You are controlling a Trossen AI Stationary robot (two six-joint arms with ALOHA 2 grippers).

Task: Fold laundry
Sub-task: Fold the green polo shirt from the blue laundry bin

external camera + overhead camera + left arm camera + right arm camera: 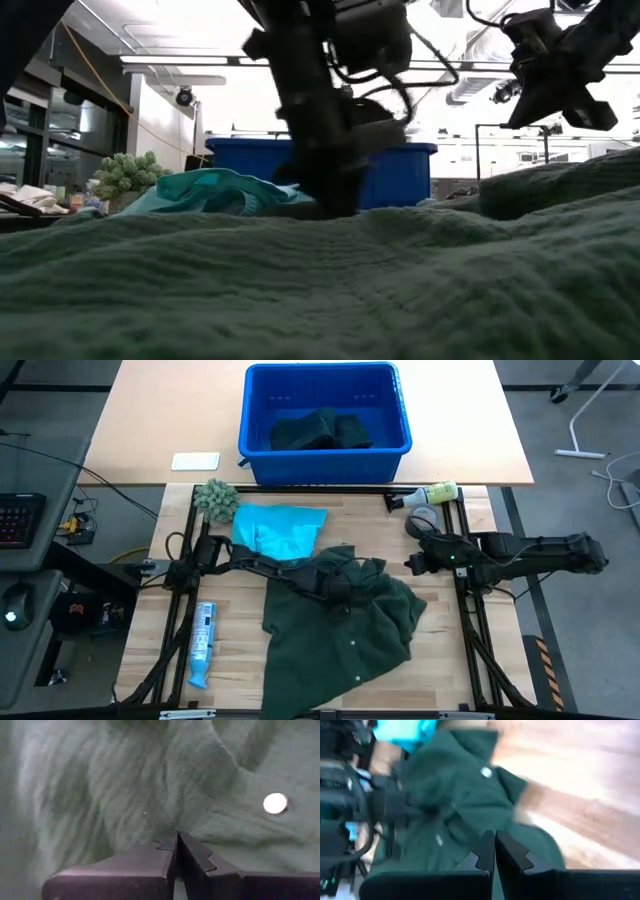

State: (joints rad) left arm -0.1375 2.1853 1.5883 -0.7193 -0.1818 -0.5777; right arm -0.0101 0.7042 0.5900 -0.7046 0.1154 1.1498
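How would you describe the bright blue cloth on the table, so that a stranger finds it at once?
Start at the blue bin at the table's far edge. Just in front of it, beside the fuzzy ball, lies the turquoise shirt. It is the only bright garment; the shirt touching it is dark green.

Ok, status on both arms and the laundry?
Left gripper shut, down on the crumpled dark green buttoned shirt. Right gripper shut, clear beside it. Turquoise cloth folded behind.

Even, bright overhead light fell across the high view, with soft shadows; in the low view ceiling strip lights (200, 60) glared at twelve o'clock, silhouetting the arms; the near green cloth (320, 290) lay out of focus; the right wrist view was motion-blurred throughout.
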